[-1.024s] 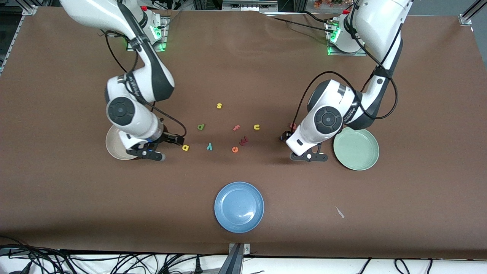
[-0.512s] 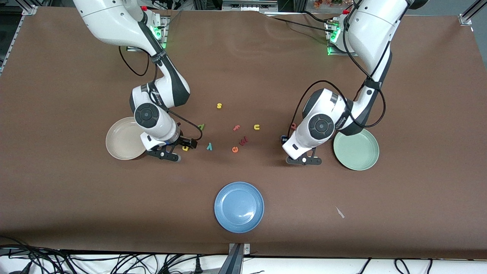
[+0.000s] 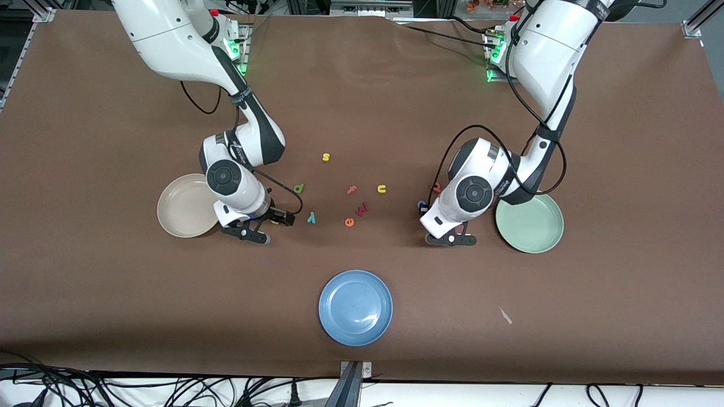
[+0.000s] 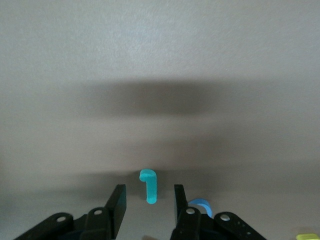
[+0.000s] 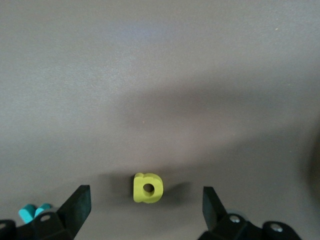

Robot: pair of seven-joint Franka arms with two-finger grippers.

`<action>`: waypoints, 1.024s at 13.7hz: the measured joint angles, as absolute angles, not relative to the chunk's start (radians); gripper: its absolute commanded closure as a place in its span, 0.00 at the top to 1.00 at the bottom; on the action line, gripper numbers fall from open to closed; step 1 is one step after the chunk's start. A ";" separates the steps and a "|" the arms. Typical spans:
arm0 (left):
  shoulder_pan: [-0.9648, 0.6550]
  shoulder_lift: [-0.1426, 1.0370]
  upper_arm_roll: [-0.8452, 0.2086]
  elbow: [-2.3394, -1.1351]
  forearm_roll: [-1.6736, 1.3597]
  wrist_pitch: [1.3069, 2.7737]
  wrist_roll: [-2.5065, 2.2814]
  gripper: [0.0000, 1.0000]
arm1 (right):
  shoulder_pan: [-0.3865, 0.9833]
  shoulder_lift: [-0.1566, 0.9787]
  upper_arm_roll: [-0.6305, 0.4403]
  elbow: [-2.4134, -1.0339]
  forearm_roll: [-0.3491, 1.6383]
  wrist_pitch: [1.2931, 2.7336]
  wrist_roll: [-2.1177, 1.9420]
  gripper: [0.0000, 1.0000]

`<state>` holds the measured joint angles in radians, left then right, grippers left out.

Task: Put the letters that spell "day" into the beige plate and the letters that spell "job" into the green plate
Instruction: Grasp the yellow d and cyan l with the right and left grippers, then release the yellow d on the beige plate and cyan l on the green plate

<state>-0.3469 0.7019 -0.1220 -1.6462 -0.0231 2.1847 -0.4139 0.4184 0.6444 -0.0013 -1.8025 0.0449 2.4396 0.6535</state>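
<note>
The left end effector (image 4: 149, 201) is low over the desk with its 2 fingers astride the teal j (image 4: 149, 186), narrowed but with a gap on each side, so nothing is gripped yet. To do this well, close squarely on the j's stem, keeping clear of the blue o (image 4: 201, 206) just outside 1 finger, then carry it to the green plate (image 3: 537, 233) beside this end effector.

The right end effector (image 5: 146, 197) stands wide open around the yellow a (image 5: 148, 188), next to the beige plate (image 3: 176, 213).

The wrist views show both letters between the fingers. The front view hides them under the arms but shows both plates empty.
</note>
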 measured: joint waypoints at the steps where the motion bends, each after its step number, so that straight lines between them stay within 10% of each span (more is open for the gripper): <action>1: -0.347 0.706 -0.122 -1.651 -0.023 2.200 -0.424 0.44 | 0.418 0.647 -0.001 -1.803 0.045 2.444 0.654 0.89; 7: -0.351 0.717 -0.121 -1.694 -0.012 2.276 -0.449 0.32 | 0.418 0.649 -0.001 -1.802 0.045 2.447 0.659 0.70; 11: -0.353 0.714 -0.121 -1.696 -0.005 2.276 -0.471 0.00 | 0.419 0.660 -0.001 -1.802 0.046 2.451 0.662 0.65; 14: -0.354 0.713 -0.121 -1.696 -0.005 2.276 -0.472 0.00 | 0.418 0.665 -0.001 -1.802 0.060 2.457 0.663 0.54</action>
<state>-0.3540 0.7134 -0.1213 -1.6963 -0.0049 2.2759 -0.4722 0.4185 0.6653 -0.0012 -1.8023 0.0604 2.4566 0.6630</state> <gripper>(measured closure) 0.881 0.335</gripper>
